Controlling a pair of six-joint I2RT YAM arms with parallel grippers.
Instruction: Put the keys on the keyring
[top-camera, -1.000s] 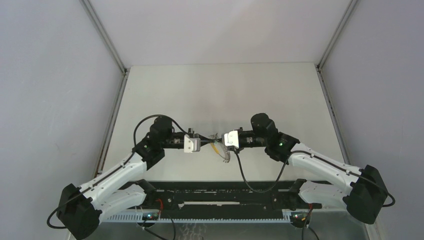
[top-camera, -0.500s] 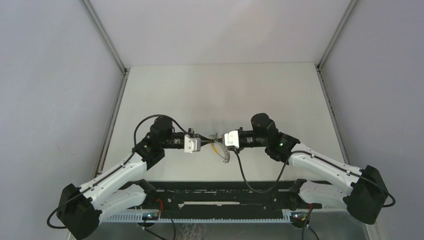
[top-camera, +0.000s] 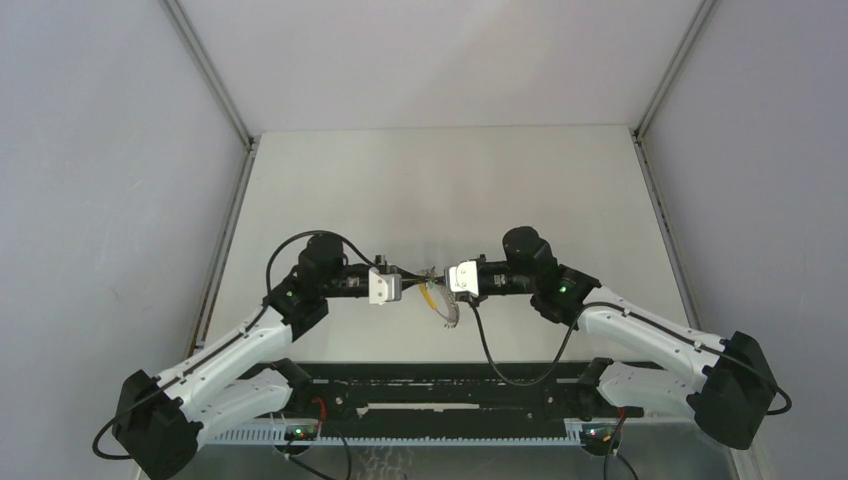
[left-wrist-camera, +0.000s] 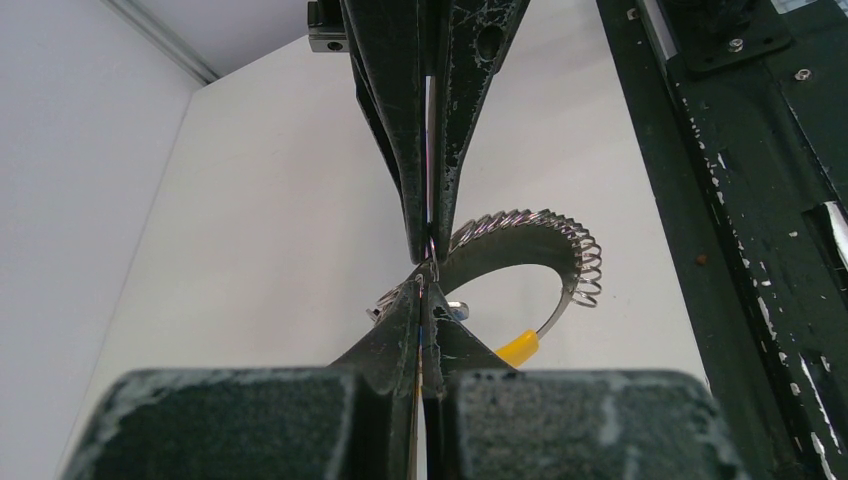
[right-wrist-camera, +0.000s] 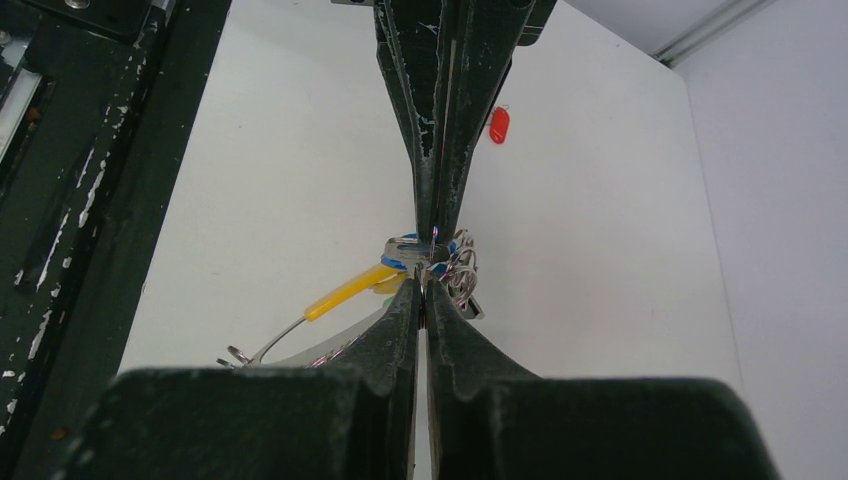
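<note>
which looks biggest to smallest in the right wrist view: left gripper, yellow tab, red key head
1. left gripper, by far
2. yellow tab
3. red key head
The red head lies farther from the camera, so its true size against the tab is unsure.

A pale white bench (top-camera: 440, 180) sits boxed in by plain grey walls (top-camera: 100, 200), aluminium struts (top-camera: 205, 70) running up both far corners, evenly lit.

White-and-black arms (top-camera: 235, 350), black looping cables (top-camera: 480, 340), scuffed, paint-chipped black pincer fingers (left-wrist-camera: 385, 345).
</note>
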